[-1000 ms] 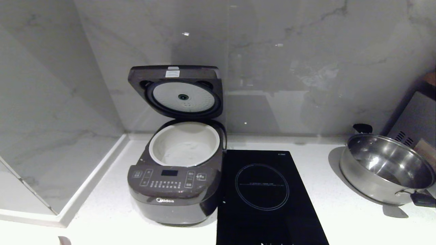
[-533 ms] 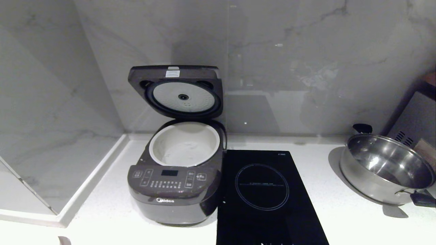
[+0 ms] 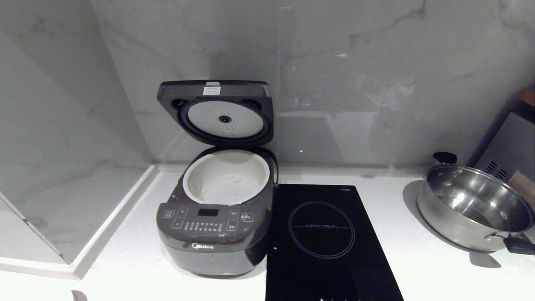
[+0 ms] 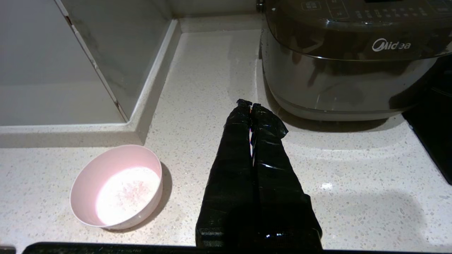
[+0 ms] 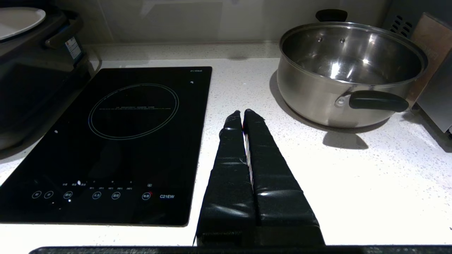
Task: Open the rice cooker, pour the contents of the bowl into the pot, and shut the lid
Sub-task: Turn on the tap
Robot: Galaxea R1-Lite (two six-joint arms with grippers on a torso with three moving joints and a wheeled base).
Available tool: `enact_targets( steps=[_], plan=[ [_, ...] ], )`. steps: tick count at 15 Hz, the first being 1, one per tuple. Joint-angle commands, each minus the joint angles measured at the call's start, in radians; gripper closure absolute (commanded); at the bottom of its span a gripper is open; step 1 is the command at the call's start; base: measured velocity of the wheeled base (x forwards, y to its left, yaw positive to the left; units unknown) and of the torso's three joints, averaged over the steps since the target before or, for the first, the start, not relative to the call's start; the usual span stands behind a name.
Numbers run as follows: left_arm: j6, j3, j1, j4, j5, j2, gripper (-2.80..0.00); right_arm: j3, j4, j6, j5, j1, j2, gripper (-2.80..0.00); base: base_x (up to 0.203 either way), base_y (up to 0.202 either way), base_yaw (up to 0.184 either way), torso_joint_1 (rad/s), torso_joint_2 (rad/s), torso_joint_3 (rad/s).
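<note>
left pincer [image 4: 249, 104]: fingers pressed together with nothing between them, hanging over the bare bench [image 4: 212, 63] just in front of the rice cooker [image 4: 346, 60]; the bowl lies off to one side of it, apart, so a grasp looks not yet begun
right pincer [image 5: 243, 113]: fingers likewise pressed together and empty, parked over the bench between the black hob [image 5: 116, 141] and the steel pan [image 5: 349, 70], clear of the work
lid [image 3: 217, 110]: stands upright on its hinge at the back, its pale round inner plate facing forward, which leaves the mouth free for pouring
pot [image 3: 226, 176]: seated in the cooker, white inside, open to the top; I cannot tell whether anything lies in it
bowl [image 4: 118, 187]: pale pink, upright on the bench near the corner of the raised ledge [image 4: 70, 132], well short of the cooker; its inside is washed out by glare, so what it holds is unclear
step in hand: opening appears done; fetching the bowl probably comes next, and the left pincer would have to spread first
change from the earlier head views: none to be seen; cooker, lid, hob and pan sit the same, and neither arm shows there
</note>
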Motion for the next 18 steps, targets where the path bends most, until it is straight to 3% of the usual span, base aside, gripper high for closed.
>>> enact_targets(
  steps=[1,10,18],
  plan=[
    [0.000,0.000,0.000,0.001,0.000,0.000,0.00,0.000,0.000,0.000,0.000,0.001,0.000,0.00,0.000,0.000,0.000,0.000,0.00,0.000],
    [-0.031,-0.001,0.000,-0.002,0.006,0.000,0.00,0.000,0.000,0.000,0.000,0.001,0.000,0.00,-0.182,0.000,0.000,0.005,0.00,0.002],
    [-0.031,-0.002,0.002,0.003,0.009,0.000,0.00,0.000,0.000,0.000,0.000,0.001,0.000,0.00,-0.009,0.000,-0.002,-0.001,0.00,0.000]
  ],
)
